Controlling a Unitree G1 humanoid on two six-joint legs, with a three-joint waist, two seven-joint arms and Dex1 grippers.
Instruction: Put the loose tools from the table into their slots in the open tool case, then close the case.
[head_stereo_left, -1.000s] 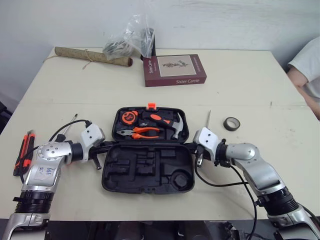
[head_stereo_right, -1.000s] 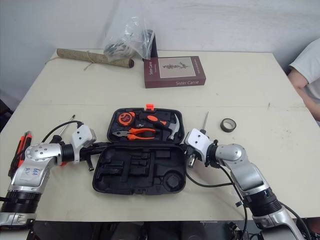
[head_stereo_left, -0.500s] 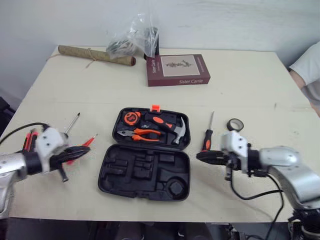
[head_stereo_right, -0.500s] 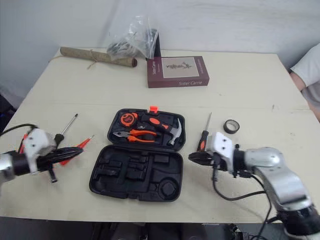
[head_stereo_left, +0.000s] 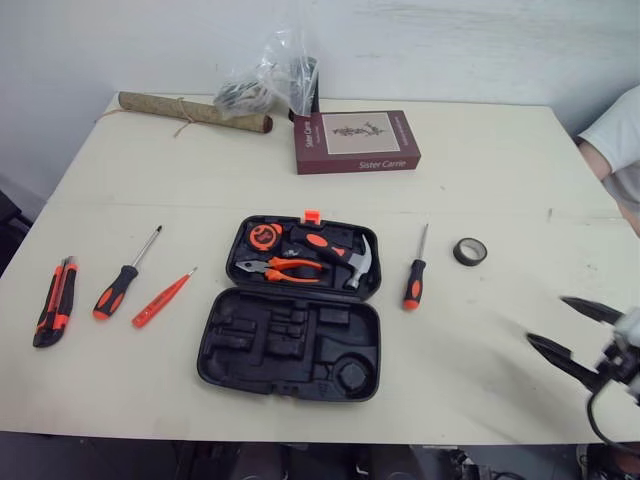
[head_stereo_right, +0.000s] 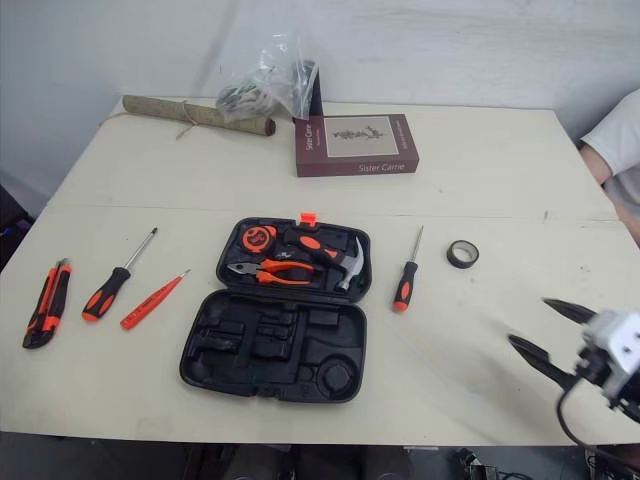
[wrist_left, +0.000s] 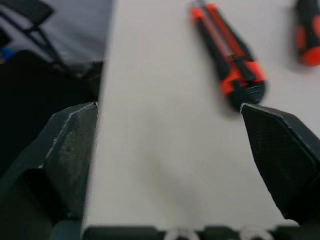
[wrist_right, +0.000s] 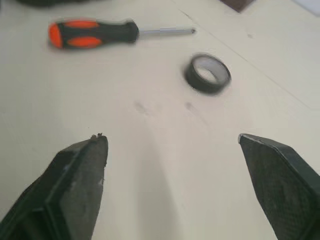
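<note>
Cream-coloured table (head_stereo_left: 480, 180) is filling most of the scene, seen from the robot's head. A black plastic tool case (head_stereo_left: 285, 340) is lying open flat near the middle. Its far half is holding orange-handled pliers (head_stereo_left: 285, 268), a hammer (head_stereo_left: 340, 255) and a small tape measure (head_stereo_left: 262, 236). Its near half is showing empty moulded slots.

Toward the far edge, a dark red book (head_stereo_left: 356, 141) is lying flat. A clear plastic bag (head_stereo_left: 265, 80) is sitting just behind it, and a brown rolled-up mat (head_stereo_left: 195, 112) is lying to the left of the bag. A person's white sleeve (head_stereo_left: 618, 140) is showing at the right edge.

The right gripper (head_stereo_left: 547, 320) is hovering over the table's near right corner, well apart from the case. Its two black fingers are spread wide, with nothing between them. In its wrist view, bare table is lying between the fingers. The left gripper (wrist_left: 167, 105) is hanging over the table's left edge, its fingers also spread wide and empty.

Five loose things are lying on the table:
- Well left of the case, an orange and black utility knife (head_stereo_left: 54, 302) is lying near the left edge.
- Next to it is a screwdriver (head_stereo_left: 120, 285) with a black and orange handle.
- Nearer the case is a slim orange screwdriver (head_stereo_left: 160, 299).
- Just right of the case is a second black and orange screwdriver (head_stereo_left: 414, 280), with its shaft pointing away from the robot.
- Near that one, further right, is a small roll of black tape (head_stereo_left: 470, 251).
</note>
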